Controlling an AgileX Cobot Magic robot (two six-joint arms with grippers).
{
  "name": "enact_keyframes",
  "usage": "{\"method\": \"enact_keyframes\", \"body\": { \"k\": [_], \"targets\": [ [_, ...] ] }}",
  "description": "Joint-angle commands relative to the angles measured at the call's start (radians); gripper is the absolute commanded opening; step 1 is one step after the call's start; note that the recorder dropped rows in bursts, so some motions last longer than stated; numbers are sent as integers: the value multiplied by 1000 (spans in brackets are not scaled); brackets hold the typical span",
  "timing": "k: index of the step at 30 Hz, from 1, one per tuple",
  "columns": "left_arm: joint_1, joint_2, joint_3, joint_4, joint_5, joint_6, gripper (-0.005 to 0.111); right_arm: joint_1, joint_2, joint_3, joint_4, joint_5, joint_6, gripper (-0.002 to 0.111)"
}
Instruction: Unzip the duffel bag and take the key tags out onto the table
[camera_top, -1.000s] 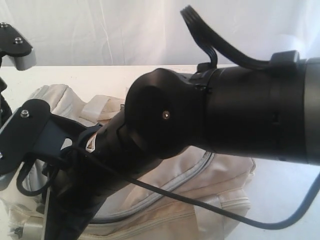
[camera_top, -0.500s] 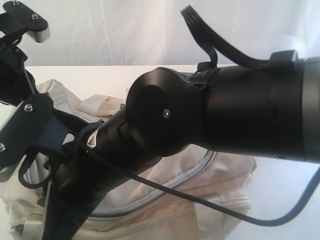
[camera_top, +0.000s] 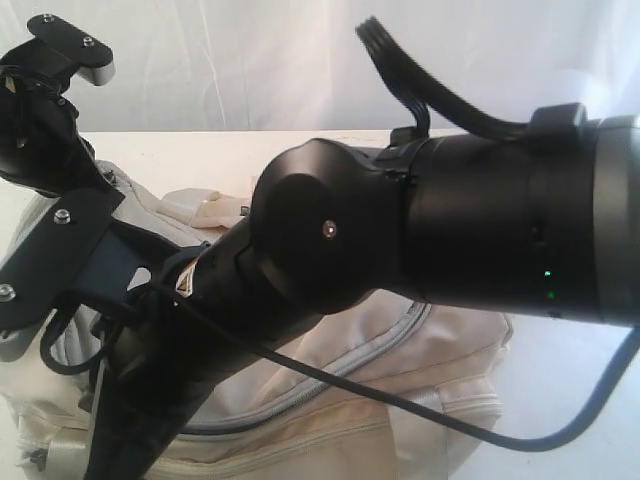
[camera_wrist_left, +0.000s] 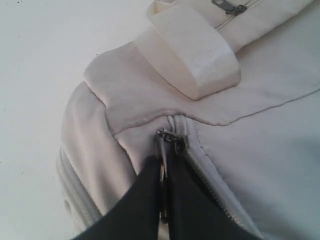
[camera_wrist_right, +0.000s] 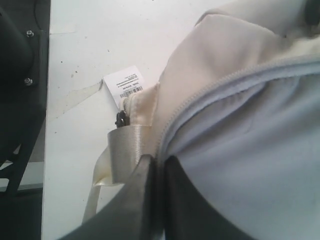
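- The bag is lying across the table. It is stopping short of the far edge and is leaving bare white top towards the right edge.
- Your right arm is filling the middle of the exterior view and is hiding much of the bag and most of your right gripper there.
- Your left gripper is sitting at the end of the bag's top zipper. Its fingers are drawn narrow and are clamping the metal pull between them.
- The zipper teeth beside that pull are looking parted.
- A folded pale strap is resting on the bag just beyond the pull, and a second dark pull is showing past it.
- Your right gripper is at an end of the bag, with its fingers nearly together and pinching a thin fold of the cream fabric.
- A white label is lying on the table beside that end. It is carrying a barcode and lines of small print too fine to read.
- A dark zipper pull is sitting just under the label, with webbing looping below it.
- A white sticker with a red triangle is showing on the arm, and its text is too small to read.
- Green lights are glowing on the arm's thick segment.
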Motion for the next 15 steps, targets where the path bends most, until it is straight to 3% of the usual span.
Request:
{"method": "enact_keyframes", "body": {
  "k": [1, 4, 9, 11, 15],
  "targets": [
    [15, 3, -17, 56, -52, 20, 10, 10, -3, 12, 18, 112, 5, 1],
    [15, 3, -22, 59, -29, 20, 29, 10, -3, 12, 18, 112, 8, 10],
    [15, -1, -79, 59, 87, 20, 61, 10, -5, 8, 18, 112, 38, 37],
    [15, -15, -109, 59, 140, 20, 67, 10, -15, 7, 18, 112, 51, 43],
    [15, -66, -165, 40, 256, 20, 70, 10, -75, 7, 12, 105, 51, 44]
  ]
}}
